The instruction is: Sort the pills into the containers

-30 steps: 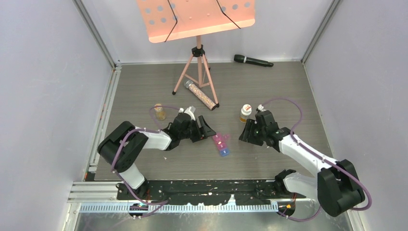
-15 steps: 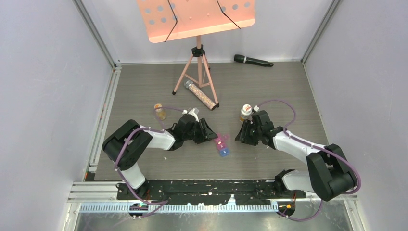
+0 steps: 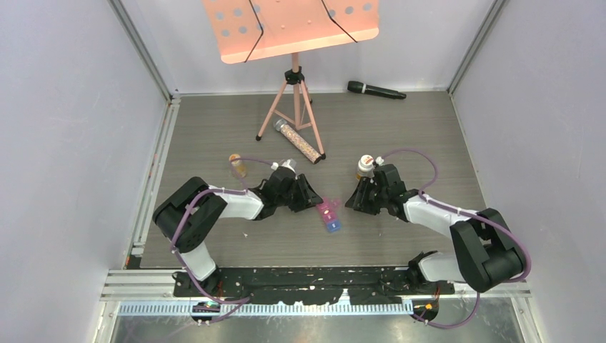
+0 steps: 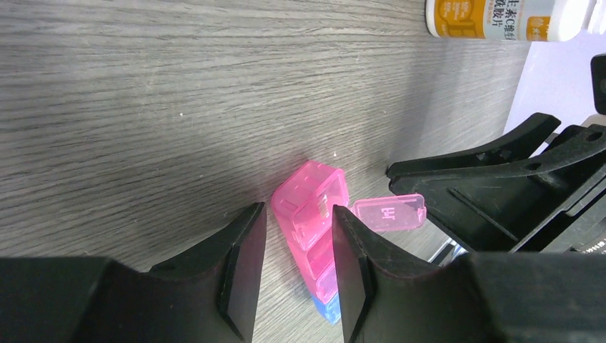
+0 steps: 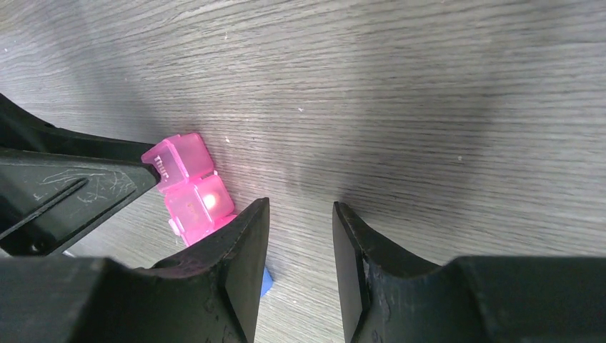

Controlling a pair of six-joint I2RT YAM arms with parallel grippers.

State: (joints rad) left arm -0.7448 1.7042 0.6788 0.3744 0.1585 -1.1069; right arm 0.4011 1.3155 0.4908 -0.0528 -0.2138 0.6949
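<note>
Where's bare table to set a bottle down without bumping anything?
Free: the table nearside of the pill box; also far right, between microphone and white-capped bottle. Crowded: around the pill box, flanked by left pincer and right pincer.

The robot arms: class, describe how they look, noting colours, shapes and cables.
The left arm and right arm have white links, bulky black joints and a looping purple cable each. The left gripper and right gripper are black, with two wedge-shaped fingers.
</note>
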